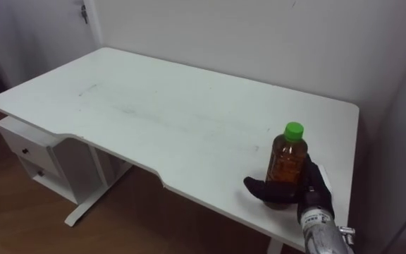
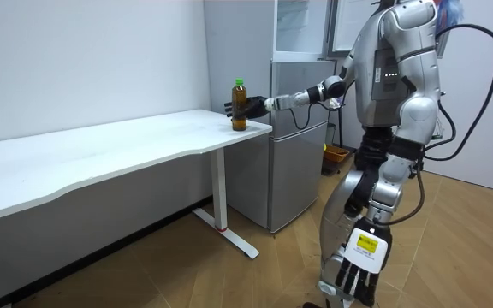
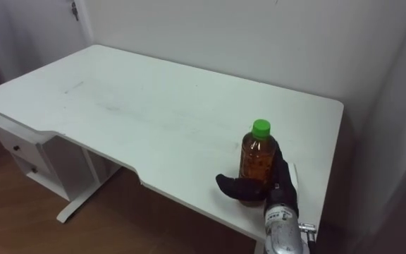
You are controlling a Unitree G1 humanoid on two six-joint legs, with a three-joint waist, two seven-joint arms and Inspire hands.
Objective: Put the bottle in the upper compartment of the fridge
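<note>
A bottle of amber liquid with a green cap stands upright on the white table, near its front right corner. My right hand is wrapped round its lower half, with the thumb in front and the fingers behind. In the room view the bottle sits at the table end nearest the grey fridge, and my right arm reaches out to it. The fridge's upper compartment looks open. My left hand hangs by my leg, fingers relaxed.
I stand at the table's end, beside the fridge. A white drawer unit sits under the table's far left. The wall runs close behind the table. A small yellow container lies on the floor past the fridge.
</note>
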